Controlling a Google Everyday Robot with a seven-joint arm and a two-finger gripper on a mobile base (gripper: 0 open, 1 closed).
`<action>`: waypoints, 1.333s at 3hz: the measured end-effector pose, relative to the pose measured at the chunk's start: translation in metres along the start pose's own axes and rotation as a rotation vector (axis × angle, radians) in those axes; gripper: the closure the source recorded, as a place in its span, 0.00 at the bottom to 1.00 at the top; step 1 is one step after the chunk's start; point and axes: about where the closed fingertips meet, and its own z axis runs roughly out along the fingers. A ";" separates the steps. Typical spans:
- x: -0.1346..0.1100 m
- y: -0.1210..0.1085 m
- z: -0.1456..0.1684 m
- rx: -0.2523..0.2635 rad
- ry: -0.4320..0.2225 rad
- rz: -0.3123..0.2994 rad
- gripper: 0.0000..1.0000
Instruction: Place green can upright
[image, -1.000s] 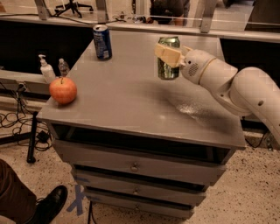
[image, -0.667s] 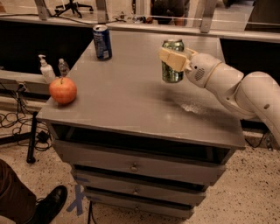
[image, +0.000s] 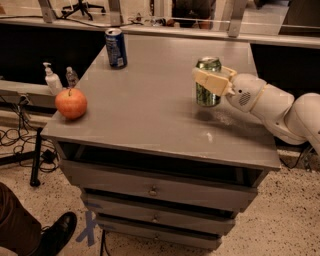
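While the claw grips the green can upright at right centre of the frame, seemingly just above the grey surface, the task looks nearly done: only lowering and release remain.

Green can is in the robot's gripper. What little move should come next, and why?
Probably lower it straight down. The gripper is shut on the green can, holding it upright, and the shadow under it suggests it hangs just above the table. Going straight down should leave it standing.
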 end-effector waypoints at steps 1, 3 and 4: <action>0.007 0.002 -0.024 -0.029 -0.015 0.011 1.00; 0.017 0.005 -0.052 -0.064 -0.041 0.021 0.82; 0.019 0.006 -0.066 -0.060 -0.034 0.023 0.59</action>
